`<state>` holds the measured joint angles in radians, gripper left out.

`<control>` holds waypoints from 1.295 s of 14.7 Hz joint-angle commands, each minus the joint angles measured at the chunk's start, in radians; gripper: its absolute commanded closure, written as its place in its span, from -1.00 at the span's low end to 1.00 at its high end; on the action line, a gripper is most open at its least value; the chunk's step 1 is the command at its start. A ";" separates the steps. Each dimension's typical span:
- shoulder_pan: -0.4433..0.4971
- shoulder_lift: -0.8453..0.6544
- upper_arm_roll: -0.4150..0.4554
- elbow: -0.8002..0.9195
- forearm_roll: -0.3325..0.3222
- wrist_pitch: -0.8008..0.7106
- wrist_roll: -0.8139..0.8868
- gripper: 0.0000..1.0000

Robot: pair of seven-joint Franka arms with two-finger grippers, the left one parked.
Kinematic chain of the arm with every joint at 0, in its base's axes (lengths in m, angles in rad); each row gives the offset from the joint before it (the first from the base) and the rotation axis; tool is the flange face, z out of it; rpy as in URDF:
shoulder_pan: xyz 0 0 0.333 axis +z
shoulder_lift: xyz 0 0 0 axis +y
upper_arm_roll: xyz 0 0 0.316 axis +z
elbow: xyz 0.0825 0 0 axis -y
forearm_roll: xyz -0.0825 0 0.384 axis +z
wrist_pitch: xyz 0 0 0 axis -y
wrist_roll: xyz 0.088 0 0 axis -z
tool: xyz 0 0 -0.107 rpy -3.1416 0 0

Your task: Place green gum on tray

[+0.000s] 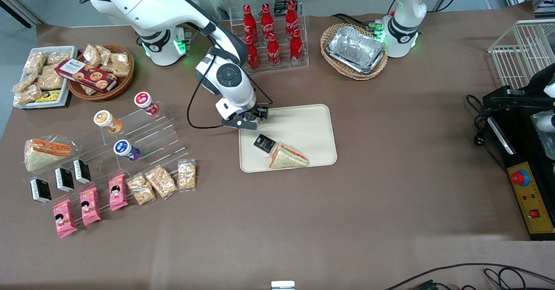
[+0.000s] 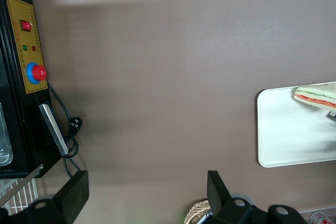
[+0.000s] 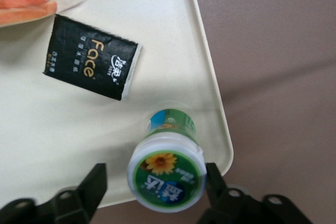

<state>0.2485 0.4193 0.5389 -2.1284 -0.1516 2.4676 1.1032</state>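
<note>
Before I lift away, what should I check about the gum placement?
1. Green-labelled, white-lidded gum bottle inside the cream plastic tray's rim: ok, though close to a corner.
2. Bottle resting on the tray: ok.
3. End effector open: ok, a gap shows between one finger and the lid.
4. Second finger clear of the lid: cannot tell, it sits very close.
5. Black rectangular packet apart from the bottle: ok.
6. Wrapped triangular sandwich apart from the bottle: ok.
</note>
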 commanded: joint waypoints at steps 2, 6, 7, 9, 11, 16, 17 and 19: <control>-0.015 -0.058 0.006 -0.007 -0.029 -0.018 0.049 -0.99; -0.070 -0.245 0.009 0.008 0.041 -0.221 -0.032 -0.99; -0.096 -0.301 0.006 0.031 0.134 -0.276 -0.086 -0.99; -0.153 -0.384 -0.025 0.086 0.248 -0.428 -0.257 -0.99; -0.156 -0.412 -0.141 0.169 0.253 -0.554 -0.341 -0.99; -0.225 -0.404 -0.396 0.361 0.219 -0.752 -0.694 -0.99; -0.233 -0.399 -0.437 0.384 0.201 -0.756 -0.777 -0.99; -0.233 -0.375 -0.529 0.425 0.166 -0.757 -0.890 -0.99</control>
<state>0.0173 -0.0151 0.0972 -1.7978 0.0544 1.7496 0.3508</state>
